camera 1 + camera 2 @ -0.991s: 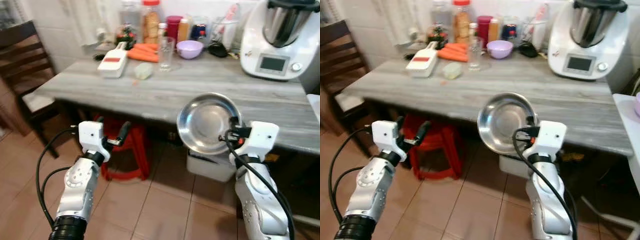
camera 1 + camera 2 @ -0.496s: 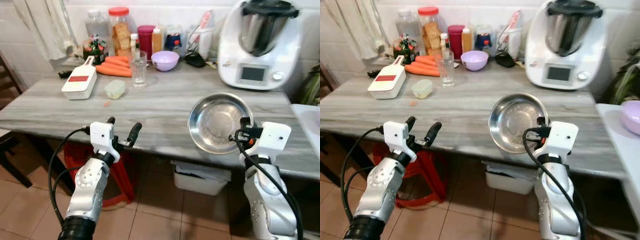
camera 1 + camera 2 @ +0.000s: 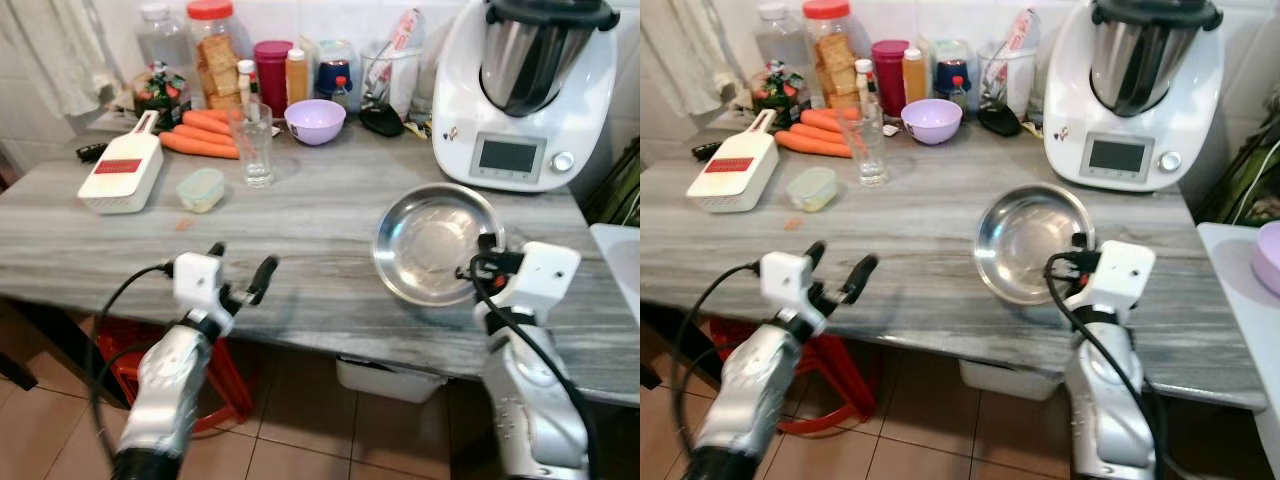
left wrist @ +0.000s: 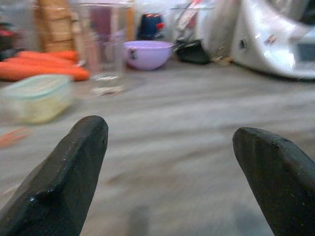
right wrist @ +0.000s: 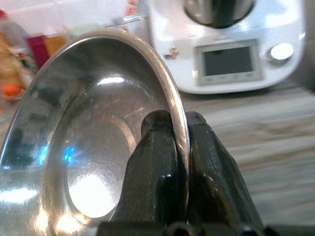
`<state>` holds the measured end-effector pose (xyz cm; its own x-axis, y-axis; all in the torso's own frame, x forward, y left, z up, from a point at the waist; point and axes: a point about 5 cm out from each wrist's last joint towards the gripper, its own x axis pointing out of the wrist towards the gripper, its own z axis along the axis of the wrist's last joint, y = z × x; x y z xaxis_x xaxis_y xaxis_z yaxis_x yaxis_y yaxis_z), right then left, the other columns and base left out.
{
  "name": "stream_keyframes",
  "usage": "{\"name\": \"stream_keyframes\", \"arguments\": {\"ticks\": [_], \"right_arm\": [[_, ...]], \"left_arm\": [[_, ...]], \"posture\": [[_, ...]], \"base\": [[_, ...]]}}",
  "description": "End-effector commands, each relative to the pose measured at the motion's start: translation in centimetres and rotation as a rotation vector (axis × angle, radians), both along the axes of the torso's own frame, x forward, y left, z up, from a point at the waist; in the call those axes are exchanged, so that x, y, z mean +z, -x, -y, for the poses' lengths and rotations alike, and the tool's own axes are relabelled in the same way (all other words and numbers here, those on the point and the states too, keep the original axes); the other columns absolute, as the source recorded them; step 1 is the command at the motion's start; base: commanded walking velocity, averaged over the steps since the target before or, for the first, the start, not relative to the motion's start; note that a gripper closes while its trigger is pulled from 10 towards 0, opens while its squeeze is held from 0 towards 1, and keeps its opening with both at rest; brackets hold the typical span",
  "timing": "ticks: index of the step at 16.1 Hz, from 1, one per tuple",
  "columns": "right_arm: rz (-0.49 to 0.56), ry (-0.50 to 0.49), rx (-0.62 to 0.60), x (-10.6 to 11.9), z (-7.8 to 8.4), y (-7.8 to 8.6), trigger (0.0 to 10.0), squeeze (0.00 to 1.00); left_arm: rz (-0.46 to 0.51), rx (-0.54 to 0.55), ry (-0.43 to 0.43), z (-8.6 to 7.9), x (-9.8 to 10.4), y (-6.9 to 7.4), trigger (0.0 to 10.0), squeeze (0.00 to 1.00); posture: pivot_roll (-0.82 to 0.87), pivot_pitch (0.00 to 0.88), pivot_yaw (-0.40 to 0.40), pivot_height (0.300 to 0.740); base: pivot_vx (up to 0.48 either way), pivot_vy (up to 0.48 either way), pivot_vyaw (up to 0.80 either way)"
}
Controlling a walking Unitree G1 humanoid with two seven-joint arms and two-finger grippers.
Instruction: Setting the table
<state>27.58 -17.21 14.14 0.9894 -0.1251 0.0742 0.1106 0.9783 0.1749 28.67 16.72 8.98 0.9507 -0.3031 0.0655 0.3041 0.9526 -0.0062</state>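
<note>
The right gripper [image 5: 178,129] is pinching the rim of the steel bowl [image 3: 432,243] between its two black fingers, one finger inside the bowl and one outside. The bowl is tilting up from the gripper, hanging over the grey table [image 3: 320,215], with the white kitchen machine [image 3: 525,90] standing beyond it. The left gripper [image 3: 240,275] is hovering at the near edge of the table with its fingers [image 4: 69,177] spread apart and nothing between them. Ahead of it are sitting a small lidded container [image 3: 201,189], a glass [image 3: 256,145], a purple bowl [image 3: 315,121] and carrots [image 3: 200,135]; a white grater [image 3: 120,175] is lying to its left.
</note>
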Motion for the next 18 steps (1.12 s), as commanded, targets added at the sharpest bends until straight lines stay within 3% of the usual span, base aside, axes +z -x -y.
{"name": "stream_keyframes", "arguments": {"ticks": [1,5,8,9,11,13,14,18], "right_arm": [[-0.015,-0.023,0.015,-0.2,-0.3,-0.1,10.0,0.0],[-0.069,-0.093,0.032,-1.1,-0.8,-1.0,10.0,0.0],[-0.138,-0.189,0.014,-1.7,-1.0,-2.3,10.0,0.0],[-0.162,-0.181,0.005,-1.8,-1.3,-3.1,10.0,0.0],[-0.123,-0.29,0.106,-1.6,-2.6,-3.9,10.0,0.0],[-0.124,-0.185,0.168,-1.4,-4.1,-5.0,10.0,0.0],[-0.153,-0.271,0.195,-1.6,-5.0,-5.2,10.0,0.0],[-0.281,-0.314,0.182,-3.4,-6.6,-6.6,10.0,0.0]], "left_arm": [[0.029,-0.001,-0.034,-0.6,0.4,0.2,10.0,0.0],[-0.002,-0.122,-0.108,-1.7,-0.3,2.0,10.0,0.0],[0.015,-0.15,-0.158,-2.1,0.0,2.1,10.0,0.0],[0.02,-0.146,-0.167,-2.2,0.0,2.0,10.0,0.0],[0.016,-0.164,-0.155,-2.0,0.1,2.1,10.0,0.0],[0.019,-0.194,-0.144,-1.5,0.2,2.3,10.0,0.0],[0.021,-0.204,-0.14,-1.4,0.3,2.3,10.0,0.0],[0.02,-0.256,-0.136,-1.0,0.3,2.4,10.0,0.0]], "posture": [[-0.01,0.0,0.015,0.74],[0.0,0.0,0.013,0.74],[0.0,0.0,0.019,0.74],[0.0,0.0,0.019,0.74],[0.0,0.0,0.022,0.74],[0.01,0.0,0.016,0.74],[0.01,0.0,0.014,0.74],[0.02,0.0,0.006,0.74]], "base": [[0.0,0.0,0.0],[0.0,0.0,0.0],[0.0,0.0,0.0],[0.0,0.0,0.0],[0.0,0.0,0.0],[0.0,0.0,0.0],[0.0,0.0,0.0],[0.0,0.0,0.0]]}}
